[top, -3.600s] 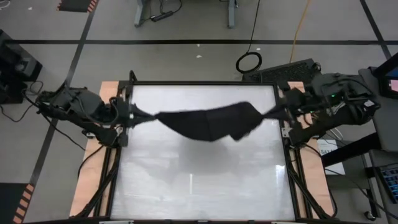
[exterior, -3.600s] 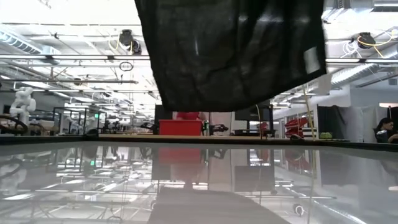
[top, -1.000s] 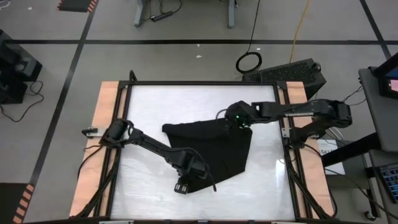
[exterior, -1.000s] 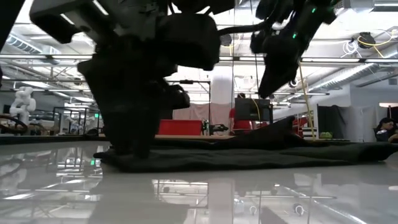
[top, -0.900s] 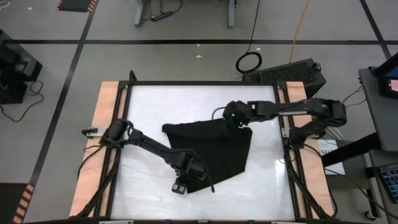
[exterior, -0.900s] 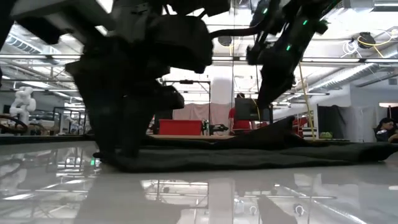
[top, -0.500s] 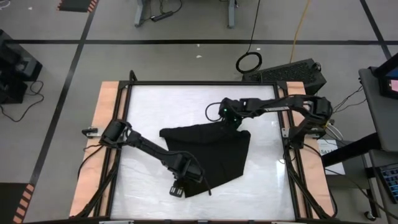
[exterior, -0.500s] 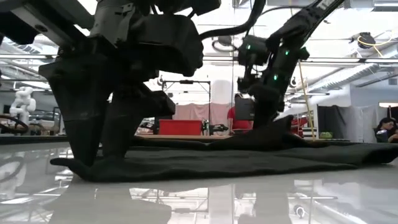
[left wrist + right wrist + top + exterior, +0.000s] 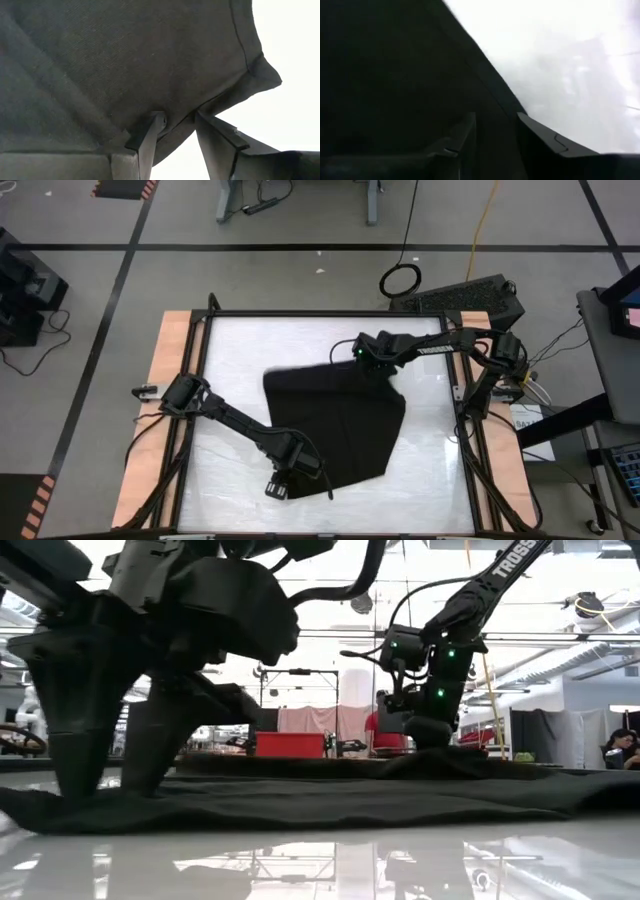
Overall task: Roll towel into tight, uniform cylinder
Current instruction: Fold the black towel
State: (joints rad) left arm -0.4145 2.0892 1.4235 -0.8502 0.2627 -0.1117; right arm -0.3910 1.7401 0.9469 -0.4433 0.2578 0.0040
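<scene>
The black towel [image 9: 335, 425] lies spread flat on the white tabletop [image 9: 235, 345], a low dark band in the low view [image 9: 340, 802]. My left gripper [image 9: 298, 472] stands at the towel's near left corner, part open at its edge [image 9: 177, 120]. My right gripper [image 9: 372, 360] is at the towel's far edge, toward the far right corner, with cloth between its fingers [image 9: 495, 122]. The white tag is out of view. My left gripper has the towel's hemmed edge [image 9: 181, 125] between its two parted fingers, close to the near left corner [image 9: 267, 75]. The fingers point down at it from above. The cloth beyond them lies on the table, creased toward the fingers. My right gripper has the towel's far edge [image 9: 492, 107] between its two fingers, coming from above and the table's right. The cloth fills the gap between them; one layer or several cannot be told. The towel there rests on the table.
Bare white tabletop surrounds the towel on all sides, widest along the right and left sides. A black frame and wooden strips [image 9: 170, 360] border the table. A dark keyboard-like case [image 9: 470, 292] sits beyond the far right corner.
My left gripper has gone toward the table's near left, drawing the towel's near left corner with it. My right gripper has moved toward the far left along the far edge. The towel has spread out longer and flatter, and the raised hump at its far side has sunk.
</scene>
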